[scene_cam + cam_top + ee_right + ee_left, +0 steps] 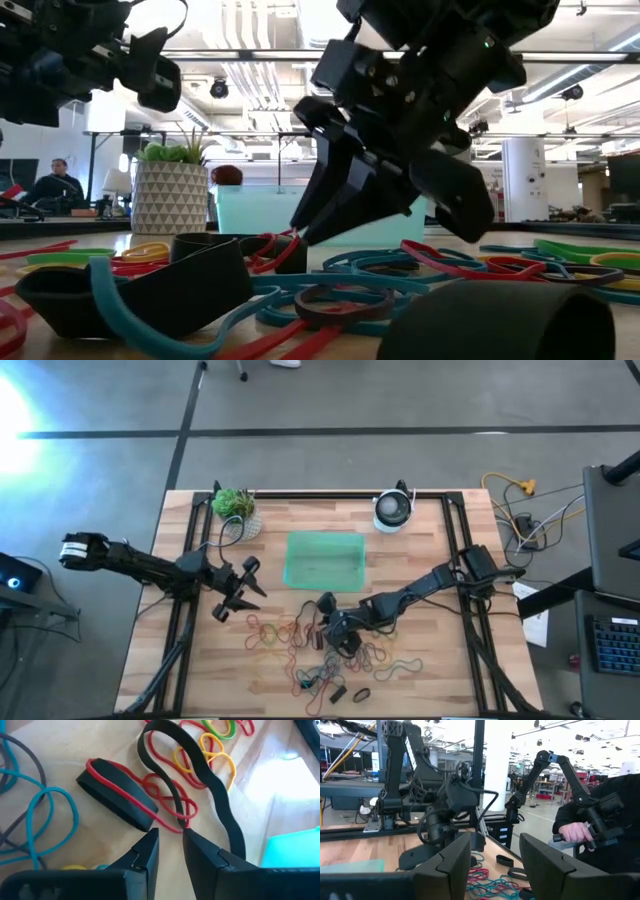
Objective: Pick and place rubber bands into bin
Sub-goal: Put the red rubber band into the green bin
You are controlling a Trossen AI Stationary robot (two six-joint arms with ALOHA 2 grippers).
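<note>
the right gripper point(169, 851), part-closed and grasping nothing yet, noses at a thin red band point(167, 800) on the worktop point(420, 560) near the bin point(324, 560); limp, light, best pinched across one strand.

I was working in a big robot lab, a wide open room like a workshop. The wooden table point(420, 680) stood on a grey concrete floor point(400, 400). Far behind it I saw long ceiling lights point(250, 75), white pillars point(525, 180) and more desks. Another robot arm point(555, 770) stood farther off. A person point(55, 185) sat at a desk far on the left. Yellow cables point(520, 490) lay on the floor to the right, near a keyboard point(610, 645).
</note>
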